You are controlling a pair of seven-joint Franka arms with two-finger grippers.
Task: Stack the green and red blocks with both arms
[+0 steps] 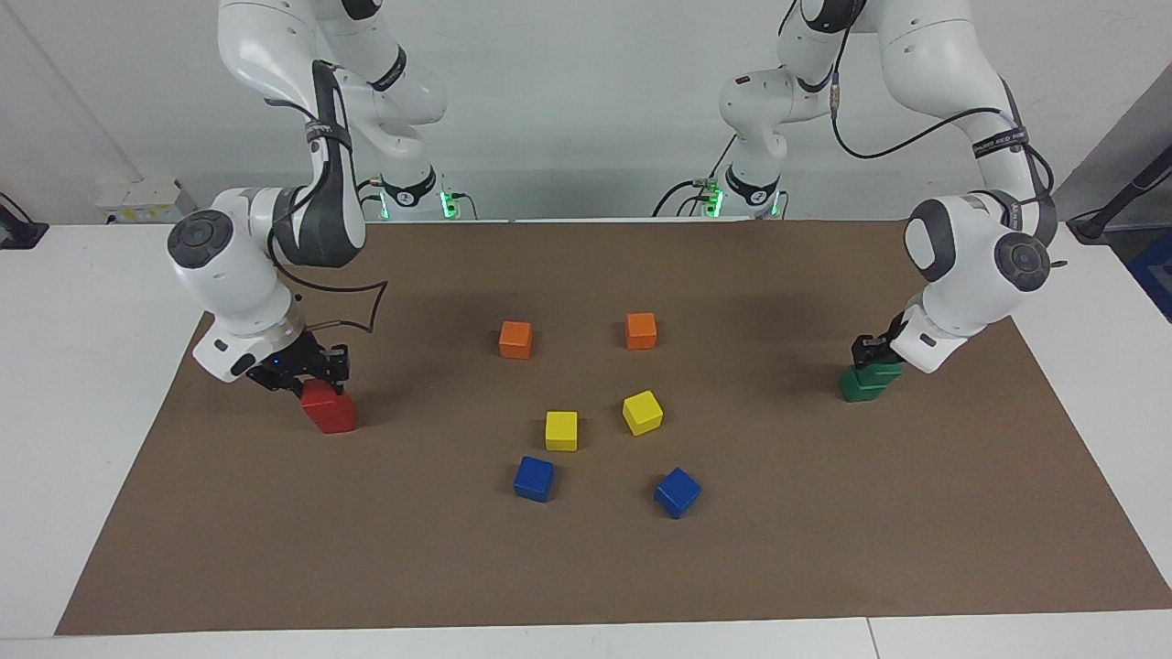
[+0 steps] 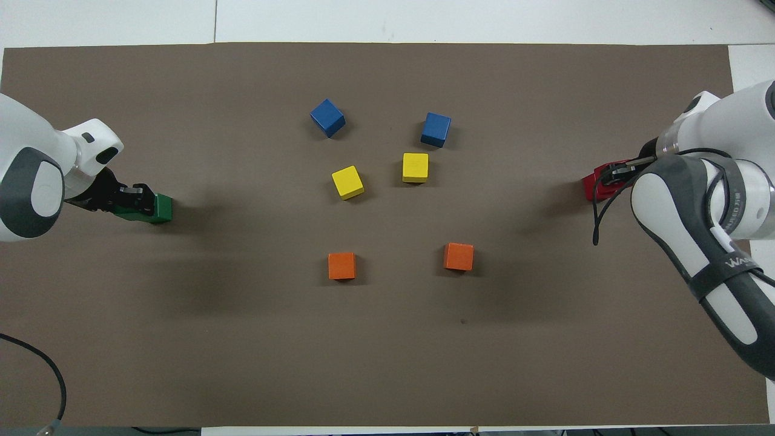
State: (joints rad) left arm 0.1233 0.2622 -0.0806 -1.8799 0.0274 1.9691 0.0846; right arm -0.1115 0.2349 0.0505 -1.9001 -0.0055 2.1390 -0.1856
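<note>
Brown-papered surface [image 1: 586, 567], right claw [image 1: 316, 373] atop stacked red blocks [image 1: 330, 410], left claw [image 1: 870, 355] atop stacked green blocks [image 1: 862, 383], fingers of the right claw about half open, finger spread of the left claw cannot be told.

White arms [image 1: 275, 55], grey caps, black cables

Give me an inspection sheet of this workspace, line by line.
Surface: brown mat on a white table.
Job's things: red stack at the right arm's end, green stack at the left arm's end.
Clutter: orange cubes, yellow cubes, blue cubes mid-mat.
Grippers: right gripper at the red stack's top, left gripper at the green stack's top.
Cables: black cable at the mat's edge.
Surroundings: white wall.
</note>
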